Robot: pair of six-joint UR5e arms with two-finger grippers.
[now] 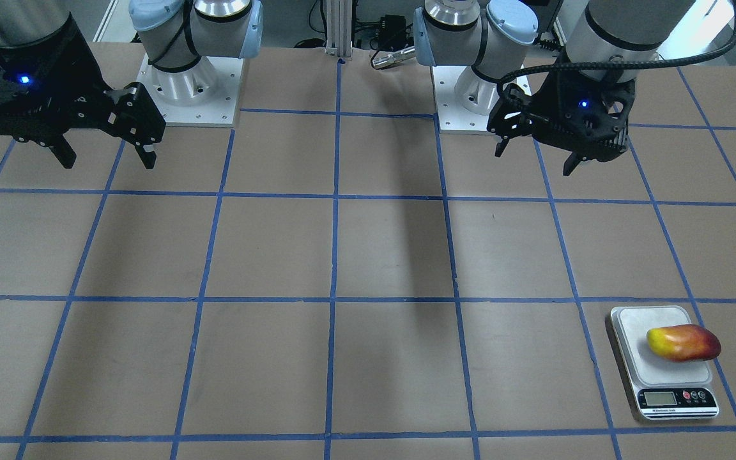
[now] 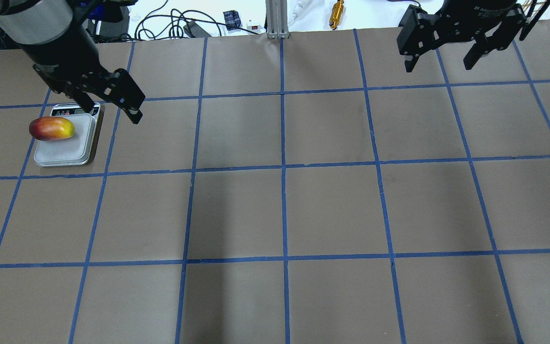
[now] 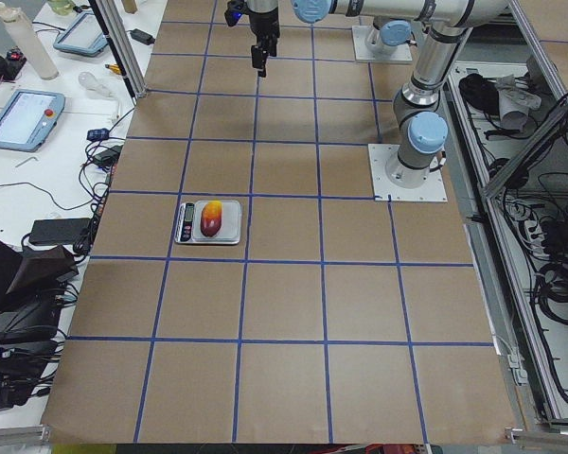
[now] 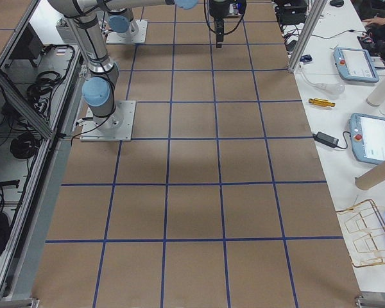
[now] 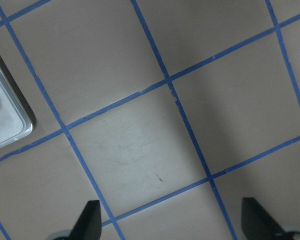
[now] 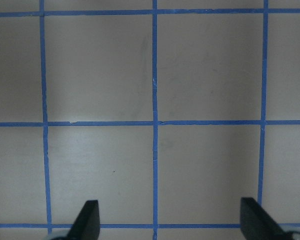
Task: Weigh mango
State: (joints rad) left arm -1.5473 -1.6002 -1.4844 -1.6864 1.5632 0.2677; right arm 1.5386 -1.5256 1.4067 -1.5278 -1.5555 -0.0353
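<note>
The mango (image 1: pixel 684 343), red fading to yellow at one end, lies on the platform of a small kitchen scale (image 1: pixel 637 319). In the overhead view the mango (image 2: pixel 51 128) rests on the scale (image 2: pixel 65 154) at the far left of the table. My left gripper (image 2: pixel 111 111) is open and empty, raised above the table just right of the scale. The left wrist view shows its open gripper (image 5: pixel 172 222) and a corner of the scale (image 5: pixel 7 127). My right gripper (image 2: pixel 438 66) is open and empty, raised over the far right, its tips apart in its wrist view (image 6: pixel 171 222).
The table is brown paper with a blue tape grid (image 2: pixel 283 169). The two arm bases (image 1: pixel 192 89) stand at the robot's edge. Cables and small tools (image 2: pixel 337 9) lie beyond the far edge.
</note>
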